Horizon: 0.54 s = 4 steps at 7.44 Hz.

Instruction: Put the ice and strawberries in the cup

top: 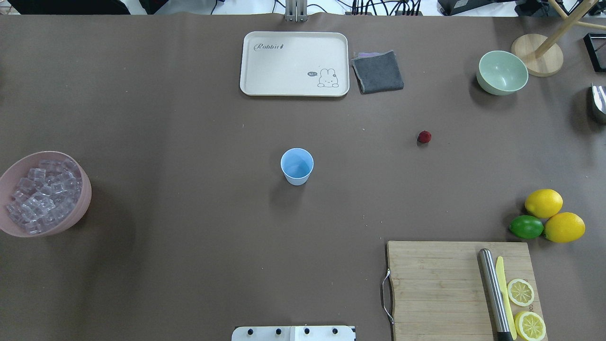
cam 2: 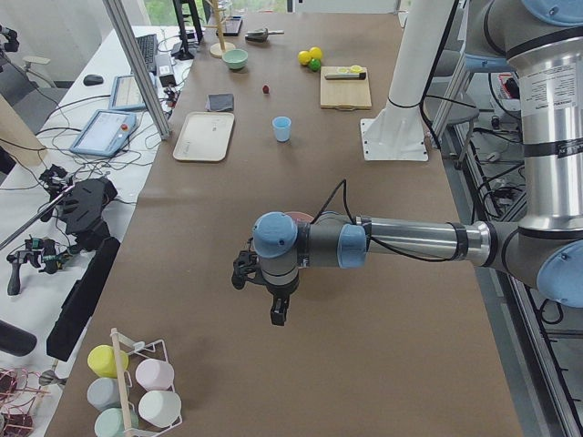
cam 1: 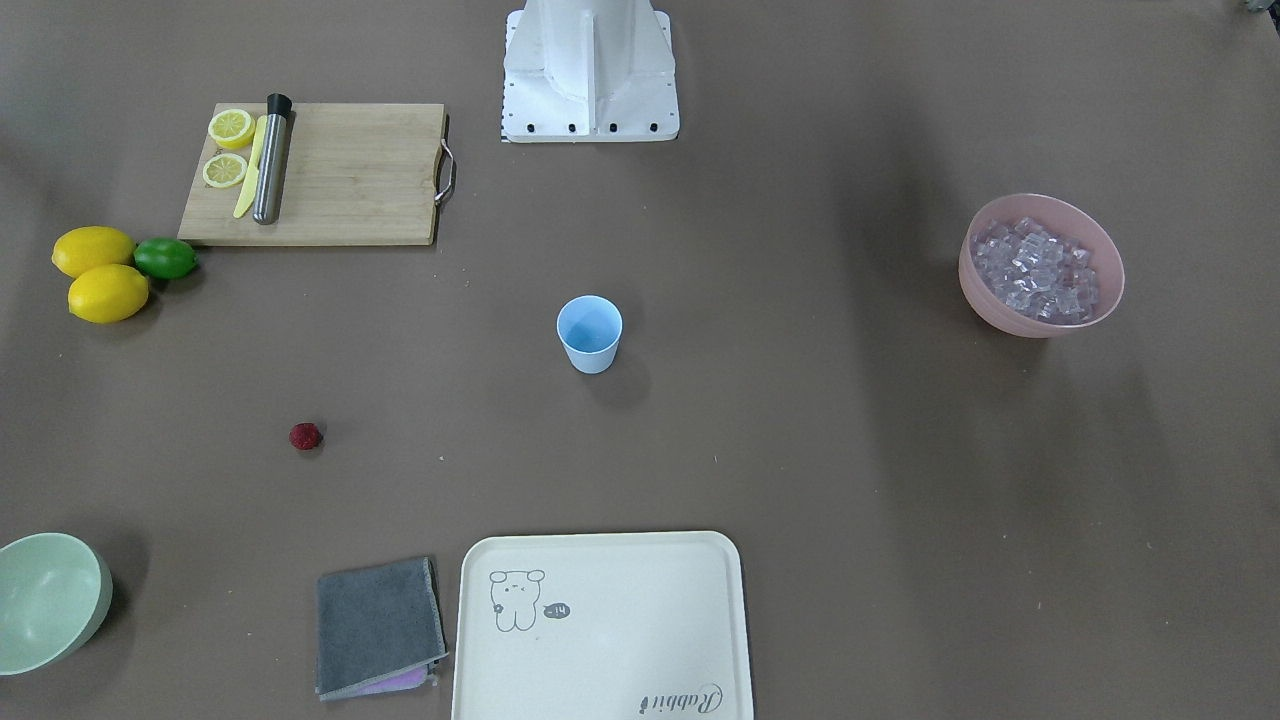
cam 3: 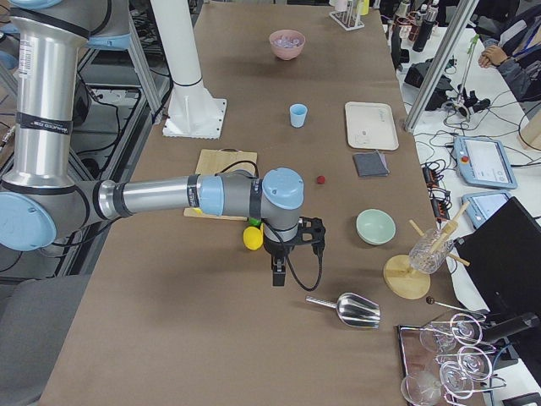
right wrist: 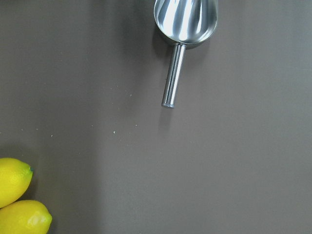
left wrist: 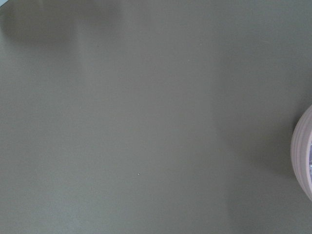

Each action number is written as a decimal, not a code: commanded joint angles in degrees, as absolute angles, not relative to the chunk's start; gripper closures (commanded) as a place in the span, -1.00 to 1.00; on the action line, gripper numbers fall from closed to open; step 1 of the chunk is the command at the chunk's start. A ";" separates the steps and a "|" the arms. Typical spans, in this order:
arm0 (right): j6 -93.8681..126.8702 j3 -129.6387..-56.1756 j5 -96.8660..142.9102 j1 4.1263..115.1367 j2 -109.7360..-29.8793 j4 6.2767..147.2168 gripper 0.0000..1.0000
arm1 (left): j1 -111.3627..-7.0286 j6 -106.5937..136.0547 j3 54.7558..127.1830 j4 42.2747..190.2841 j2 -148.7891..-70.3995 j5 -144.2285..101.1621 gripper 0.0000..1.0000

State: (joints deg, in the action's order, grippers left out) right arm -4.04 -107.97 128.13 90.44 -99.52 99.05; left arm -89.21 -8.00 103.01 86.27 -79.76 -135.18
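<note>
The light-blue cup [cam 1: 589,333] [top: 297,166] stands upright mid-table with nothing visible inside. The ice [cam 1: 1035,270] [top: 40,194] fills a pink bowl [top: 71,222] near the table's end on my left side. One dark-red strawberry [cam 1: 305,436] [top: 424,137] lies on the bare table on my right side. My left gripper [cam 2: 276,314] hangs beside the pink bowl [left wrist: 300,151]; I cannot tell if it is open or shut. My right gripper [cam 3: 278,277] hovers between the lemons and a metal scoop [right wrist: 185,19]; I cannot tell its state either.
A cutting board [top: 454,289] carries lemon slices, a yellow knife and a steel muddler. Two lemons [top: 543,202] and a lime [top: 526,227] lie beside it. A cream tray [top: 293,64], grey cloth [top: 377,71], green bowl [top: 502,72] and wooden stand [top: 537,60] line the far edge.
</note>
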 commanded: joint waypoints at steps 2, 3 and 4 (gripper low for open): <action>-4.04 -108.02 128.14 90.44 -99.93 99.05 -1.00 | -89.21 -8.00 103.09 86.40 -79.80 -135.18 -0.99; -3.96 -108.02 128.14 90.44 -99.84 99.05 -1.00 | -89.21 -8.09 103.10 86.40 -79.80 -135.18 -0.99; -3.96 -108.10 127.97 90.44 -99.58 99.05 -1.00 | -89.21 -8.09 103.10 86.40 -79.80 -135.18 -0.99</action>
State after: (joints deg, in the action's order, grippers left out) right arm -3.99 -108.04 128.08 90.44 -99.78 99.05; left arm -89.19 -8.05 103.09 86.39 -79.80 -135.18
